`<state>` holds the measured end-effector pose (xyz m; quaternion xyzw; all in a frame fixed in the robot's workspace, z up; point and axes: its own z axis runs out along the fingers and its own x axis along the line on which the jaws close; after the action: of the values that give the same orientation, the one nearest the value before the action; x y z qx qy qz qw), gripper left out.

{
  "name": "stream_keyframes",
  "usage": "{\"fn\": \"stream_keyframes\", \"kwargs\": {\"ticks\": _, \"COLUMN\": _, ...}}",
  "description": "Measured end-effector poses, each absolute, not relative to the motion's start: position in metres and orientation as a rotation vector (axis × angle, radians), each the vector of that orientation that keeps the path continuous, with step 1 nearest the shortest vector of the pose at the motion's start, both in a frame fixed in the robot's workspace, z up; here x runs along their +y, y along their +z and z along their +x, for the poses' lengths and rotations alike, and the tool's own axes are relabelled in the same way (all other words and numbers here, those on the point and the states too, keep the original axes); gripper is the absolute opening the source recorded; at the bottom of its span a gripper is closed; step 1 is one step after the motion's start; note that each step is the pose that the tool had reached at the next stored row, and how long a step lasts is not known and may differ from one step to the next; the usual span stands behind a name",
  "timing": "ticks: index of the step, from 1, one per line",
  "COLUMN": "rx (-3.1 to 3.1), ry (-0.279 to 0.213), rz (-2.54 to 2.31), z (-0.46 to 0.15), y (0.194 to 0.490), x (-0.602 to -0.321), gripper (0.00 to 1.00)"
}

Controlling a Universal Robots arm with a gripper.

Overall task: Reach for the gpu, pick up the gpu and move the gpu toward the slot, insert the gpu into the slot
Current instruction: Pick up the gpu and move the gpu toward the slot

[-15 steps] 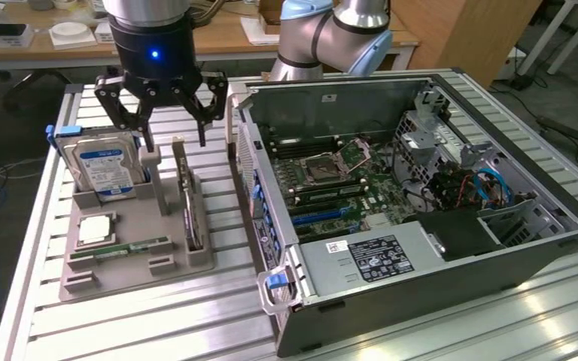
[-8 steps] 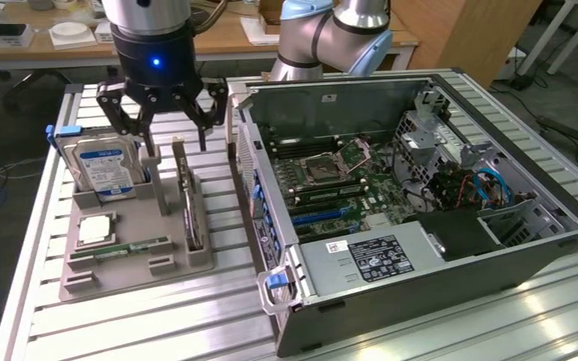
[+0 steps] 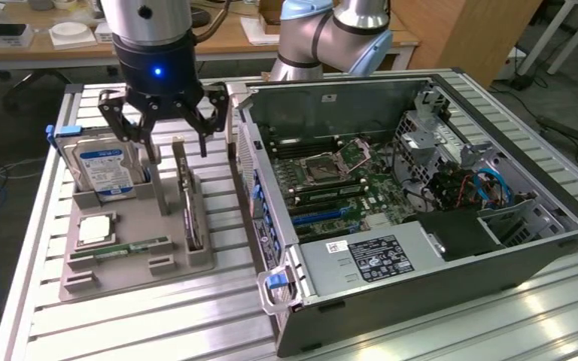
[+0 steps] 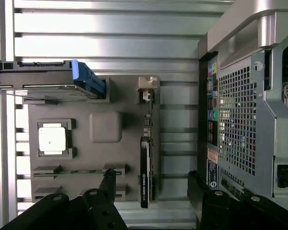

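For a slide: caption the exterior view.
Open gripper hovers over the gpu, on edge in a grey tray beside an open computer.

Bright even indoor light, glare streaks on slatted table [image 3: 159,323], soft shadows

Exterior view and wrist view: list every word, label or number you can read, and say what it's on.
Nothing reads clearly enough to quote.
Hard drive label: blue and white, print too small.
Power supply sticker: print too small.
gpu edge lettering: white, blurred.
Computer case rear stickers: blurred.
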<state>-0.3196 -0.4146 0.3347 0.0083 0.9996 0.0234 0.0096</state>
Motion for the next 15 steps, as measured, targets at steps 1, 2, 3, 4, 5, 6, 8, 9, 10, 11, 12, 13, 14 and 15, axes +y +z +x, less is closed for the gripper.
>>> {"fn": "stream_keyframes", "kwargs": {"ticks": 1, "rx": 3.121, "ry": 0.073, "rz": 0.026, "z": -0.320, "y": 0.334, "x": -0.415, "gripper": 0.71}}
{"fn": "stream_keyframes", "kwargs": {"ticks": 2, "rx": 3.121, "ry": 0.073, "rz": 0.026, "z": -0.320, "y": 0.333, "x": -0.416, "gripper": 0.71}}
{"fn": "stream_keyframes", "kwargs": {"ticks": 3, "rx": 3.121, "ry": 0.073, "rz": 0.026, "z": -0.320, "y": 0.332, "x": -0.416, "gripper": 0.71}}
{"fn": "stream_keyframes", "kwargs": {"ticks": 4, "rx": 3.121, "ry": 0.073, "rz": 0.026, "z": -0.320, "y": 0.332, "x": -0.417, "gripper": 0.71}}
{"fn": "stream_keyframes", "kwargs": {"ticks": 5, "rx": 3.121, "ry": 0.073, "rz": 0.026, "z": -0.320, "y": 0.331, "x": -0.418, "gripper": 0.71}}
{"fn": "stream_keyframes", "kwargs": {"ticks": 6, "rx": 3.121, "ry": 0.073, "rz": 0.026, "z": -0.320, "y": 0.330, "x": -0.418, "gripper": 0.71}}
{"fn": "stream_keyframes", "kwargs": {"ticks": 8, "rx": 3.121, "ry": 0.073, "rz": 0.026, "z": -0.320, "y": 0.327, "x": -0.419, "gripper": 0.71}}
{"fn": "stream_keyframes", "kwargs": {"ticks": 9, "rx": 3.121, "ry": 0.073, "rz": 0.026, "z": -0.320, "y": 0.326, "x": -0.420, "gripper": 0.71}}
{"fn": "stream_keyframes", "kwargs": {"ticks": 10, "rx": 3.121, "ry": 0.073, "rz": 0.026, "z": -0.320, "y": 0.325, "x": -0.421, "gripper": 0.71}}
{"fn": "stream_keyframes", "kwargs": {"ticks": 11, "rx": 3.121, "ry": 0.073, "rz": 0.026, "z": -0.320, "y": 0.323, "x": -0.421, "gripper": 0.71}}
{"fn": "stream_keyframes", "kwargs": {"ticks": 12, "rx": 3.121, "ry": 0.073, "rz": 0.026, "z": -0.320, "y": 0.322, "x": -0.422, "gripper": 0.71}}
{"fn": "stream_keyframes", "kwargs": {"ticks": 13, "rx": 3.121, "ry": 0.073, "rz": 0.026, "z": -0.320, "y": 0.321, "x": -0.423, "gripper": 0.71}}
{"fn": "stream_keyframes", "kwargs": {"ticks": 14, "rx": 3.121, "ry": 0.073, "rz": 0.026, "z": -0.320, "y": 0.320, "x": -0.423, "gripper": 0.71}}
{"fn": "stream_keyframes", "kwargs": {"ticks": 15, "rx": 3.121, "ry": 0.073, "rz": 0.026, "z": -0.320, "y": 0.319, "x": -0.424, "gripper": 0.71}}
